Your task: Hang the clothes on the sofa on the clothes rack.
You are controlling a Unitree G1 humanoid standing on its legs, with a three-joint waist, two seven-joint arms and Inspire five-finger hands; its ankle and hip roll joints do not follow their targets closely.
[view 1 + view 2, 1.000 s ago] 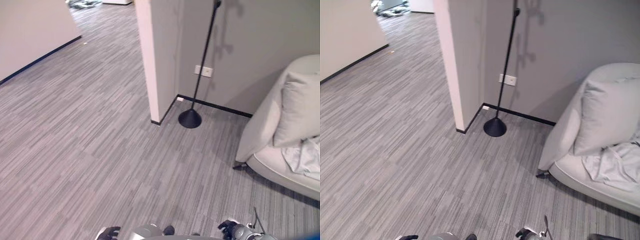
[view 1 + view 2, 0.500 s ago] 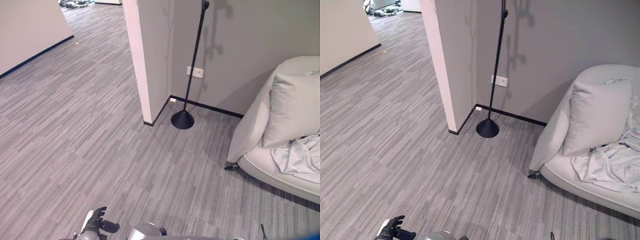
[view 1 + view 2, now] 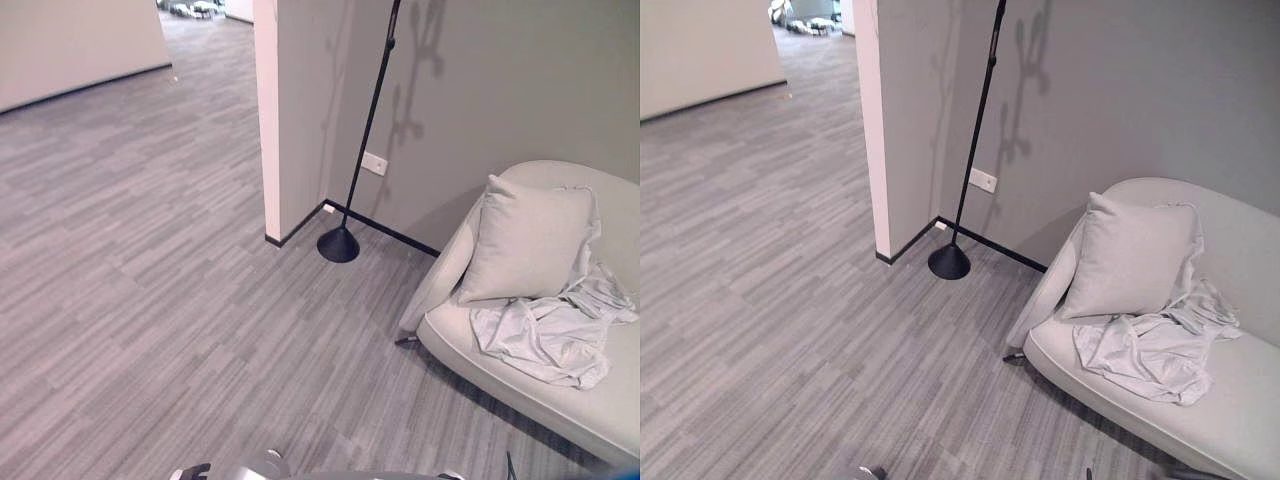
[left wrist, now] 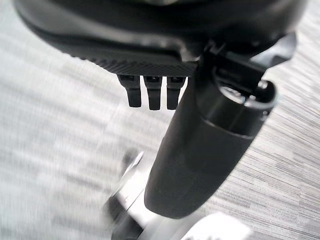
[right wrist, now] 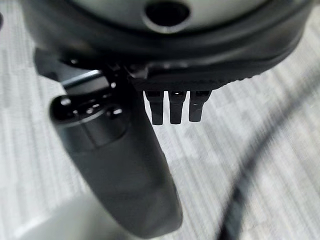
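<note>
A pale crumpled garment (image 3: 540, 335) lies on the seat of the light grey sofa (image 3: 520, 395) at the right, partly draped against a matching cushion (image 3: 525, 240). The clothes rack (image 3: 365, 130) is a thin black pole on a round black base (image 3: 338, 245), standing by the wall corner left of the sofa; its top is cut off. My left hand (image 4: 150, 30) hangs over the carpet with fingers (image 4: 150, 95) straight and thumb (image 4: 200, 160) out, holding nothing. My right hand (image 5: 170, 50) hangs the same way, empty.
Grey striped carpet (image 3: 150, 300) stretches wide to the left and front. A wall corner (image 3: 268, 120) juts out beside the rack, with a white socket (image 3: 374, 163) on the wall behind. A corridor (image 3: 200, 40) opens at the far left.
The whole picture has shifted: the camera has turned towards the sofa, so the sofa, cushion and garment now show far more fully. The things themselves have not moved.
</note>
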